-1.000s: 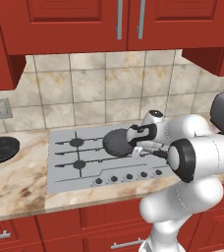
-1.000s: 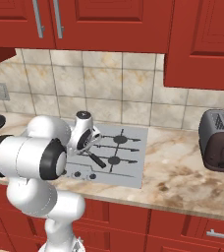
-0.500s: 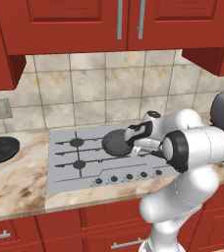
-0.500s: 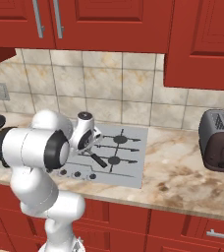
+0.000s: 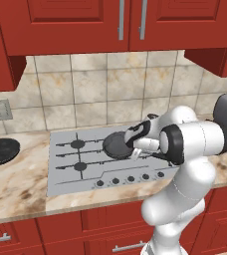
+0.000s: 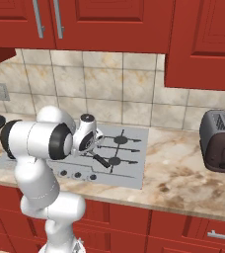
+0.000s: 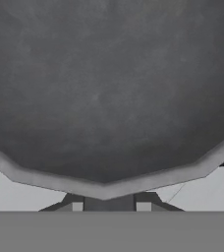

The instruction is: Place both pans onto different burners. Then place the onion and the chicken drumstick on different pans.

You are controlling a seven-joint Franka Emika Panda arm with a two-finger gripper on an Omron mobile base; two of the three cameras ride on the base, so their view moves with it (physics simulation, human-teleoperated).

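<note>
My gripper (image 5: 130, 141) is shut on the handle of the smaller dark-grey pan (image 5: 117, 145), holding it over the middle of the silver cooktop (image 5: 65, 175). In the hand view this pan (image 7: 109, 88) takes up most of the picture, and its handle sits between the fingertips of the gripper (image 7: 109, 202). From the right, the gripper (image 6: 87, 141) shows with the pan's dark handle (image 6: 102, 160) sticking out below it. Burners (image 5: 77, 144) lie bare on the left of the cooktop. The wider black pan (image 5: 1, 150) rests on the counter at far left. The onion and chicken drumstick are out of view.
A dark toaster (image 6: 222, 141) stands on the marble counter (image 6: 183, 183) to the right of the cooktop. A row of small black knobs (image 5: 130, 179) lines the cooktop's front edge. Red cabinets (image 5: 110, 25) hang above, with a tiled wall behind.
The arm's elbow has risen and swung a little. The dark-grey pan stays in the gripper and has hardly shifted over the cooktop.
</note>
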